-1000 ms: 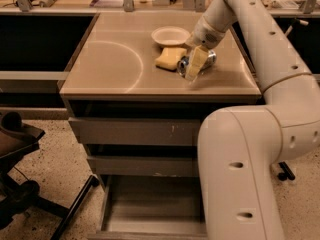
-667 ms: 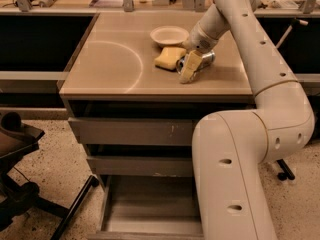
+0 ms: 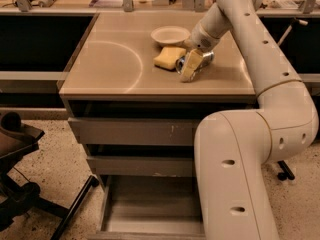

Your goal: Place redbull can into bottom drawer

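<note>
The redbull can (image 3: 181, 64) lies on its side on the cabinet top (image 3: 110, 59), right of the yellow sponge (image 3: 169, 57) and touching it or nearly so. My gripper (image 3: 190, 67) reaches down from the arm at the right and sits across the middle of the can, hiding that part; the can's blue-and-silver ends show on either side. The bottom drawer (image 3: 150, 209) is pulled out below, and its flat floor shows nothing in it. The arm's big lower link hides the drawer's right part.
A white bowl (image 3: 170, 35) stands just behind the sponge. The top drawer (image 3: 130, 131) and middle drawer (image 3: 137, 165) are shut. An office chair (image 3: 20, 184) stands on the floor at the left. Clutter lies on the bench behind the cabinet.
My gripper has shifted a little to the left along the cabinet top, closer to the sponge, staying over the can. The sponge, bowl and drawers have not moved.
</note>
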{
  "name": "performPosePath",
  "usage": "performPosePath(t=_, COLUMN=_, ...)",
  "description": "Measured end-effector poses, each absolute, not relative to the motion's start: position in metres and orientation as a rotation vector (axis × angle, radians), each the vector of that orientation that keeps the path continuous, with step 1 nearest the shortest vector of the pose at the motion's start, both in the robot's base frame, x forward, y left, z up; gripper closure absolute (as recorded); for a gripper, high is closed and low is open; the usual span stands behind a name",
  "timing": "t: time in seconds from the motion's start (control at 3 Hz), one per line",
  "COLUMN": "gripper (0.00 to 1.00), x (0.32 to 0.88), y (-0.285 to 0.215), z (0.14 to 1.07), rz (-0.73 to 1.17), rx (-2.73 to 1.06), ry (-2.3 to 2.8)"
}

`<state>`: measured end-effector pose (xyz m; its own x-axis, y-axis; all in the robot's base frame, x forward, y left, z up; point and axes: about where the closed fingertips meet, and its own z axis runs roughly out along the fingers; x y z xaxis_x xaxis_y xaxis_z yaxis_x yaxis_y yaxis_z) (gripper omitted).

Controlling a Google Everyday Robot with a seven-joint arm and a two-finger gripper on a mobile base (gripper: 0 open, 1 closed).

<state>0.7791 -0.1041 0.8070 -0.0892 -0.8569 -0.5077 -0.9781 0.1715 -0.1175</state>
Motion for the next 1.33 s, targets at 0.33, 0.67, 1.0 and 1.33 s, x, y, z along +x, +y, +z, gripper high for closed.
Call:
performPosePath(t=0.33, gripper=0.00, x=0.773, y=-0.139, z=0.836, rz=0.260, rx=-1.630, ry=2.022)
performPosePath(t=0.67, gripper=0.00, x=0.776, y=-0.134, z=0.818, rz=0.288, rx=-1.631, ry=2.049)
performPosePath(t=1.0, gripper=0.00, x=0.777, y=-0.134, z=0.816, rz=0.291, rx=-1.632, ry=2.051)
performPosePath(t=1.33, gripper=0.17, x=0.777, y=-0.134, z=0.816, rz=0.291, rx=-1.632, ry=2.051)
